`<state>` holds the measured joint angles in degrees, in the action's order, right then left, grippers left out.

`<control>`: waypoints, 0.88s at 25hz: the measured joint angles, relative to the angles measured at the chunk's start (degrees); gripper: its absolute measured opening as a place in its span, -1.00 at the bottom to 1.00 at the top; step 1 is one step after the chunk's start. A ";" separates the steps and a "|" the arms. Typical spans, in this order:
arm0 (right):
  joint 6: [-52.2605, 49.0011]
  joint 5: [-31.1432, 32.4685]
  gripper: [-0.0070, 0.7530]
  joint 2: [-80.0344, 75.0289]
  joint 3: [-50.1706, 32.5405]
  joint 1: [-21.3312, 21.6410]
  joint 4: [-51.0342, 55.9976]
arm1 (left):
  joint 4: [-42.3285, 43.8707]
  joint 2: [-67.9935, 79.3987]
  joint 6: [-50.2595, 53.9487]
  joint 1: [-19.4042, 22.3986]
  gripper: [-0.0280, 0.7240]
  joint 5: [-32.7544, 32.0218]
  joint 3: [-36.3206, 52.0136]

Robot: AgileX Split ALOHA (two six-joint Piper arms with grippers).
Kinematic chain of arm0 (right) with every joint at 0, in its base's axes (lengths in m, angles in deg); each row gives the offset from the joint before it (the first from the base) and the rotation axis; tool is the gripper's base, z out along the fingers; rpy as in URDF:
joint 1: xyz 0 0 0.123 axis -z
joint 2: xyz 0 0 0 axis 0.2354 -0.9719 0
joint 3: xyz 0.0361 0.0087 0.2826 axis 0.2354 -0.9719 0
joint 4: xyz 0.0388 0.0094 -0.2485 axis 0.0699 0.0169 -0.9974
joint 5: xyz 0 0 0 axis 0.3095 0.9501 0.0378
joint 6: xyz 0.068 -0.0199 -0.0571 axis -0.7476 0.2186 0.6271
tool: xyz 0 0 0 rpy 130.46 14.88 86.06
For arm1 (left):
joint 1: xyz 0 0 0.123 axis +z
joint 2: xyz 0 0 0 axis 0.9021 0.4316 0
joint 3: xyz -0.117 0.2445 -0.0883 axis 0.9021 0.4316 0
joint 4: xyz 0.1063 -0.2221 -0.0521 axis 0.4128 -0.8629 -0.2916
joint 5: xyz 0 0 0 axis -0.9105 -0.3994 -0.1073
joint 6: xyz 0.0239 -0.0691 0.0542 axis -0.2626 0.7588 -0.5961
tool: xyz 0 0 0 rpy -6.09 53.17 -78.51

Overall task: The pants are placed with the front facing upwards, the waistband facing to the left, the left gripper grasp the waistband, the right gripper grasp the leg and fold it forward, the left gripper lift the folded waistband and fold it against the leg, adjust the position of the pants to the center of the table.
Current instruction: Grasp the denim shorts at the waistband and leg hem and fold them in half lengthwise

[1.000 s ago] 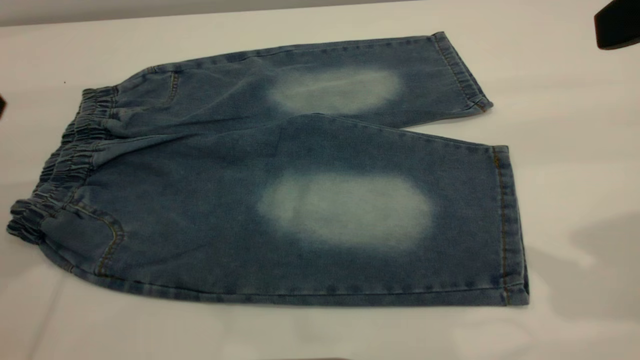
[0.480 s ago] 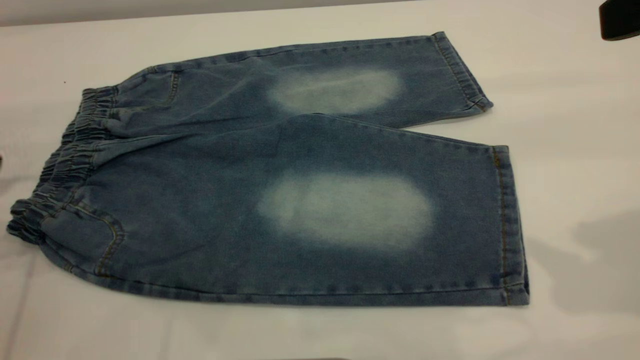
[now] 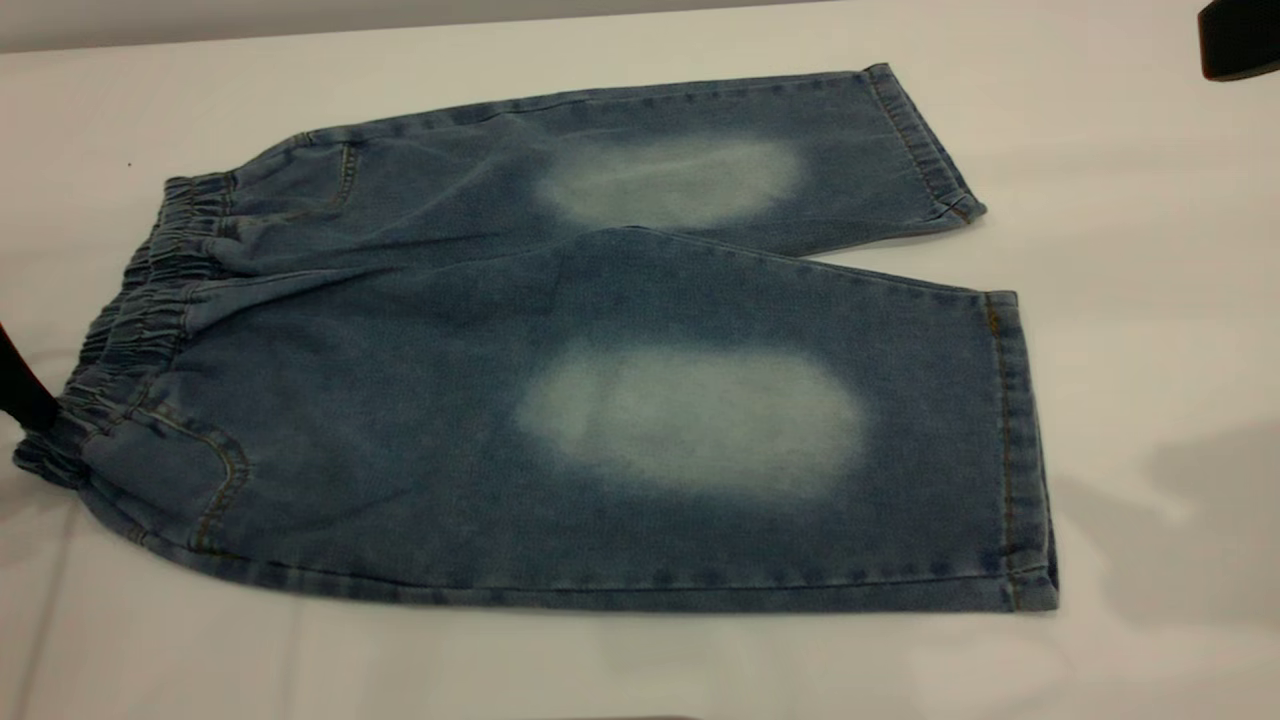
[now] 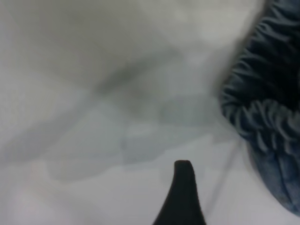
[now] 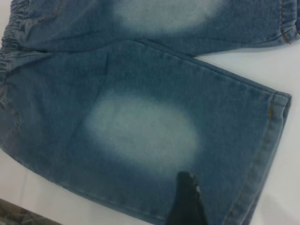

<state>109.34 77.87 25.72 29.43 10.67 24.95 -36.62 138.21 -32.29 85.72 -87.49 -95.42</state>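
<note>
Pants point(image 3: 560, 400) are lying flat, front up, on the white worktop point(image 3: 1150, 300), waistband point(image 3: 130, 330) pointing left so each arm gets its own end. Left hand point(image 3: 20, 385) is sitting right beside the waistband's near corner, prob. lining up a grasp; can't tell if released or clenched. Right hand point(image 3: 1238, 40) is hanging well off past the far leg point(image 3: 700, 160), state likewise unclear, holding nothing.
</note>
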 joint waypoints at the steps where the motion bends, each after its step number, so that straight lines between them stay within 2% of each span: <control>1: 0.00 0.00 0.25 0.00 0.00 0.00 0.07 | -0.35 0.19 -0.31 0.00 0.56 0.43 0.00; 13: 0.04 0.00 0.25 0.00 0.00 0.00 0.36 | -8.68 0.87 -7.22 0.00 0.56 1.45 -0.20; 22: 0.04 -0.05 0.25 0.00 0.00 0.00 0.36 | -9.56 4.98 -7.84 0.00 0.56 1.24 -1.52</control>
<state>109.38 77.82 25.72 29.43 10.67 25.31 -46.17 143.19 -40.13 85.72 -86.25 -96.94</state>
